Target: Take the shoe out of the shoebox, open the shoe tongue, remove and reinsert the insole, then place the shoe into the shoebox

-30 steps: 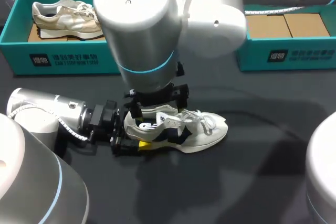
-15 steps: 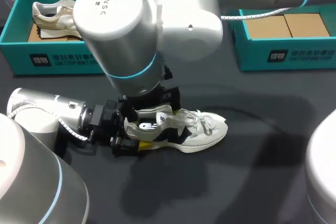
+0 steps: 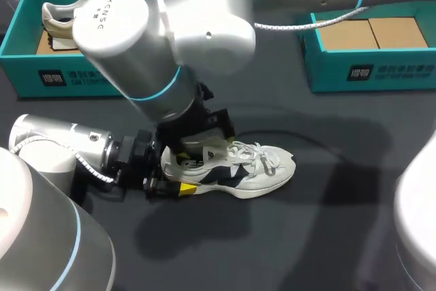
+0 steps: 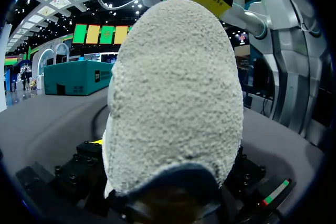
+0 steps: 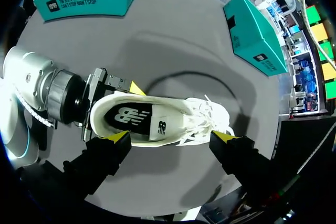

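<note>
My left claw [image 3: 174,174] pinches the heel of the white shoe [image 3: 255,168], which sits on the desk [image 3: 327,236]. My right claw [image 5: 172,138] hangs above it, fingers spread wide.

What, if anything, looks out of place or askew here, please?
Nothing stands out. The white mesh sneaker stands upright on the dark table, its heel clamped by the left gripper; the right gripper hangs open above it. The beige sneaker lies in a teal shoebox.

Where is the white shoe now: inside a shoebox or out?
Out: the white shoe stands sole-down on the dark table.
</note>
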Controlling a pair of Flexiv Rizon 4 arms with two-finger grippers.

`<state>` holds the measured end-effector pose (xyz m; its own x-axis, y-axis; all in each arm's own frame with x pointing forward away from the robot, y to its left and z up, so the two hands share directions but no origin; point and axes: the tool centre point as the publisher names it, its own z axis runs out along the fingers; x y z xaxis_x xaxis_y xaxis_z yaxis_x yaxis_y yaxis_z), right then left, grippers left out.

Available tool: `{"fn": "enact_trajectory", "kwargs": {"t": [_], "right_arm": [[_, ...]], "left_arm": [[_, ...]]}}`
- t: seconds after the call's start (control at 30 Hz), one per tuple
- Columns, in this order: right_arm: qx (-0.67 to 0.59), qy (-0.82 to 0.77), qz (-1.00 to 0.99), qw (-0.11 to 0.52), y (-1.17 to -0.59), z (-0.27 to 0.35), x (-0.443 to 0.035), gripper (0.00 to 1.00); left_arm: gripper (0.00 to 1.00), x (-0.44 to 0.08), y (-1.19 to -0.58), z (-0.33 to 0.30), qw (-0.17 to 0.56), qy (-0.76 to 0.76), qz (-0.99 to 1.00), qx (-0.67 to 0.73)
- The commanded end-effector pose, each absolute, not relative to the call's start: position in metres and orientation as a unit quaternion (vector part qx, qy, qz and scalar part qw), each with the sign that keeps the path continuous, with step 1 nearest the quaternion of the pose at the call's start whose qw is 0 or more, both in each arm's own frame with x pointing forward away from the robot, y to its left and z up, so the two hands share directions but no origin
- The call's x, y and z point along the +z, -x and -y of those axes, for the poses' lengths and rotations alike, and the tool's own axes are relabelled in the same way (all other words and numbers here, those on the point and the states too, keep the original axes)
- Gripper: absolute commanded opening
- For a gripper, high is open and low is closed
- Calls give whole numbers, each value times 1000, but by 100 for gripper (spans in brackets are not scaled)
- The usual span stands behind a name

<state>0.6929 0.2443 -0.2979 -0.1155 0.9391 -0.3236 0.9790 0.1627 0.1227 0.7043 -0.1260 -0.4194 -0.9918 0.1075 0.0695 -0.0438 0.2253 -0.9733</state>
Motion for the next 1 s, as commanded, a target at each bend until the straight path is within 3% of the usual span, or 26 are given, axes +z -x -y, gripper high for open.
{"fn": "enact_trajectory", "kwargs": {"t": [0.03,1.0], "right_arm": [[-84,-728,-643,222,-690,-248,-306,100],[-94,-783,-564,244,-702,-218,-346,100]], "left_arm": [[0,-421,-706,127,61,20,781,621],[0,-421,-706,127,61,20,781,621]]}}
